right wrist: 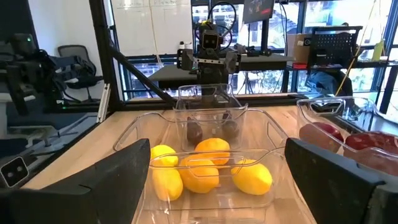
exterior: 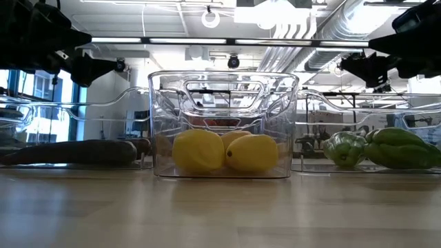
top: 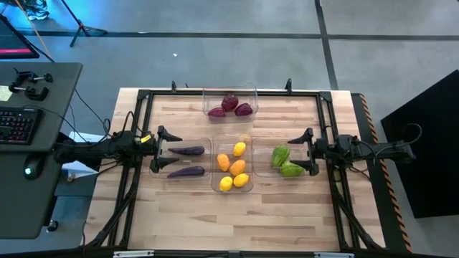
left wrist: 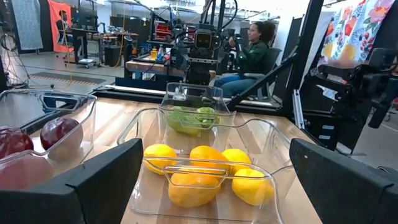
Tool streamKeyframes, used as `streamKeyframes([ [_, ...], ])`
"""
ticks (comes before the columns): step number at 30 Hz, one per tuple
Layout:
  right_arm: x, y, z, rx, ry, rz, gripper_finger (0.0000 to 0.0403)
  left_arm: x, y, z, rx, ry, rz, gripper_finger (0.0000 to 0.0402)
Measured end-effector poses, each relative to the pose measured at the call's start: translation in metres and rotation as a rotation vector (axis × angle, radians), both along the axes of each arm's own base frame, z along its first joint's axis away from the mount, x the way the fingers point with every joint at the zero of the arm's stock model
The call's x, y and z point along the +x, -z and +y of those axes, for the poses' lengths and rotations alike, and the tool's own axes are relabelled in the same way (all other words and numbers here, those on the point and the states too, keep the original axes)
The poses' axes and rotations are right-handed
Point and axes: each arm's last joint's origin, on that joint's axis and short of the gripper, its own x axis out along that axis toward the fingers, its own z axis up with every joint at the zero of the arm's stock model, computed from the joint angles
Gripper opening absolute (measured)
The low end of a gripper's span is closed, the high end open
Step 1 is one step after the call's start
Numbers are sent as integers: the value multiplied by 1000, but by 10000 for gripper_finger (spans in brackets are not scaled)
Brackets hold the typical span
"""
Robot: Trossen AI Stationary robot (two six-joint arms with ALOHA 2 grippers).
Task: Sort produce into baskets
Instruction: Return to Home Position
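Note:
Four clear bins stand on the wooden table. The middle bin [top: 234, 165] holds yellow lemons and orange pieces [top: 237, 167]. The left bin [top: 181, 161] holds two purple eggplants [top: 186, 151]. The right bin [top: 283, 161] holds green ridged pieces [top: 281, 155]. The far bin [top: 230, 101] holds dark red pieces [top: 229, 102]. My left gripper [top: 163, 150] hovers open at the left bin's left end. My right gripper [top: 307, 151] hovers open at the right bin's right end. Both are empty.
A black frame [top: 229, 93] runs along the table's far edge and sides. A desk with a keyboard [top: 18, 125] stands left of the table. A seated person [left wrist: 252, 53] shows beyond the table in the left wrist view. Bare wood lies along the near edge [top: 229, 222].

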Motion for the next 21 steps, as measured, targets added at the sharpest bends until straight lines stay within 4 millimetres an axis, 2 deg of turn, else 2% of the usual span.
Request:
streamKeyframes([
  [21, 0, 0, 0, 30, -1, 1, 362, 0, 0, 0, 0, 0, 0, 394],
])
